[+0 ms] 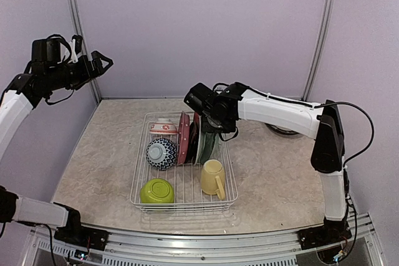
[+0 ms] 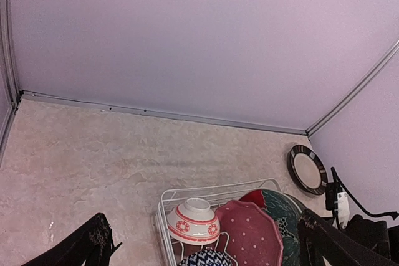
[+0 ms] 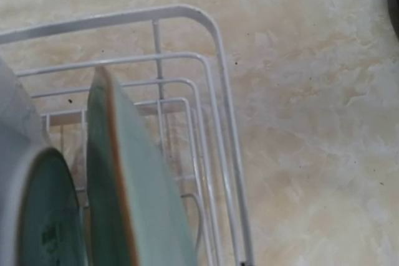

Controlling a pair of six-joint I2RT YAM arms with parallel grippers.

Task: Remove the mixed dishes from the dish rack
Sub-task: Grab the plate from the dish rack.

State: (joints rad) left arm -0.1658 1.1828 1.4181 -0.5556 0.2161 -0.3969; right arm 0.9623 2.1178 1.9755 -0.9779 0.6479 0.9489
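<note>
The white wire dish rack (image 1: pixel 232 186) sits mid-table. It holds a red-white bowl (image 1: pixel 163 127), a blue-patterned bowl (image 1: pixel 161 153), a lime green bowl (image 1: pixel 156 191) and a pale yellow mug (image 1: pixel 213 177). Upright in its prongs stand a pink dotted plate (image 1: pixel 183 138), a red plate (image 2: pixel 254 198) and a dark green plate (image 1: pixel 206 146). My right gripper (image 1: pixel 211 129) is down at the top edge of the green plate (image 3: pixel 143 204); its fingers do not show in the right wrist view. My left gripper (image 1: pixel 103 61) hangs open, high at the far left, holding nothing.
A dark-rimmed plate (image 2: pixel 307 169) lies on the table right of the rack, partly behind my right arm in the top view. Lilac walls close the back and both sides. Bare beige tabletop (image 1: pixel 274 179) lies around the rack.
</note>
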